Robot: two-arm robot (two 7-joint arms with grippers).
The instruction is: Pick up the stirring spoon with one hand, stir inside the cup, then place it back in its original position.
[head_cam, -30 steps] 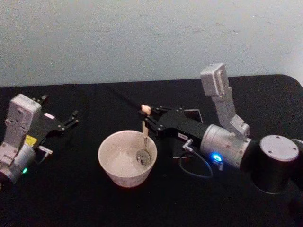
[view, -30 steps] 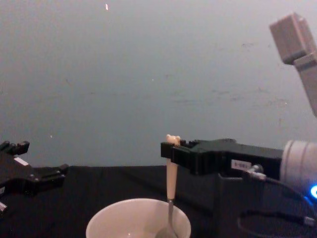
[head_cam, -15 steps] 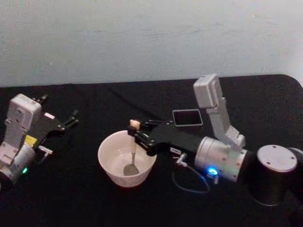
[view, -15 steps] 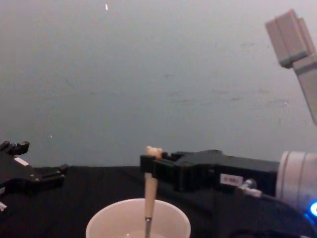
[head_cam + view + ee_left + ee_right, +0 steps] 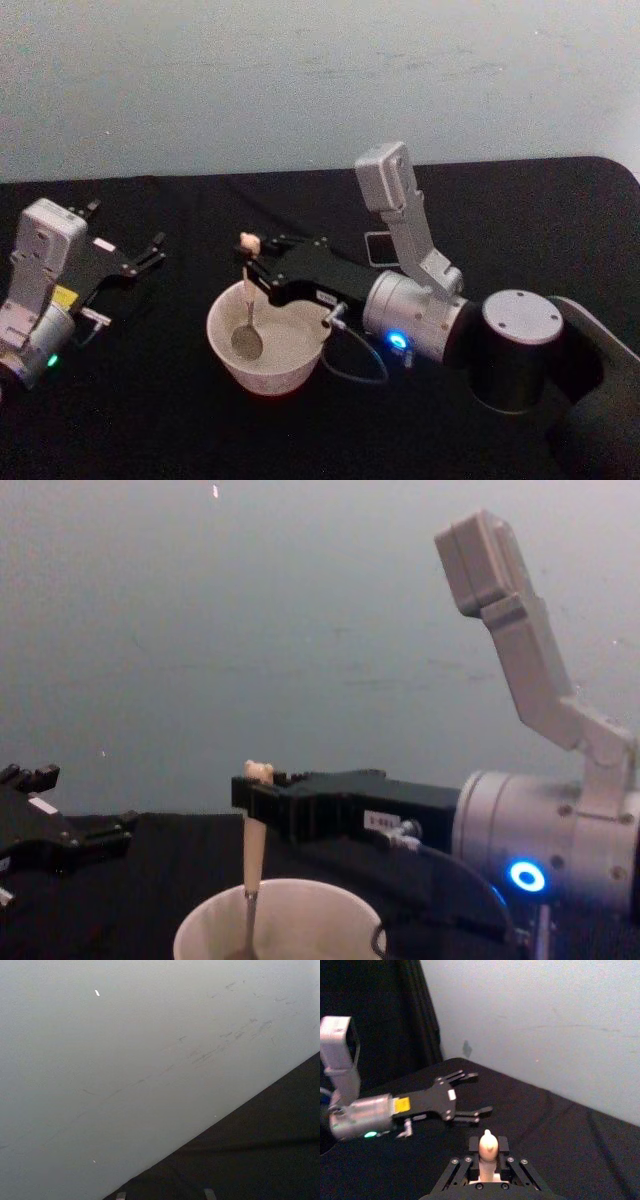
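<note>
Right claw (image 5: 250, 262) holds the stirring spoon (image 5: 247, 305) upright in the cup (image 5: 270, 378) on a black worktop (image 5: 150, 420).
A pale, scuffed wall (image 5: 300, 80) backs the worktop. The right claw reaches in level from the right, clamped on the beige handle just under the bear head, and the spoon's bowl sits low in the cup's left half. The dark holder (image 5: 377, 250) stands beyond the cup to its right, behind the arm. The left claw (image 5: 125, 228) rests far left, fingers apart. The claw's white label (image 5: 322, 297) is too small to read.
</note>
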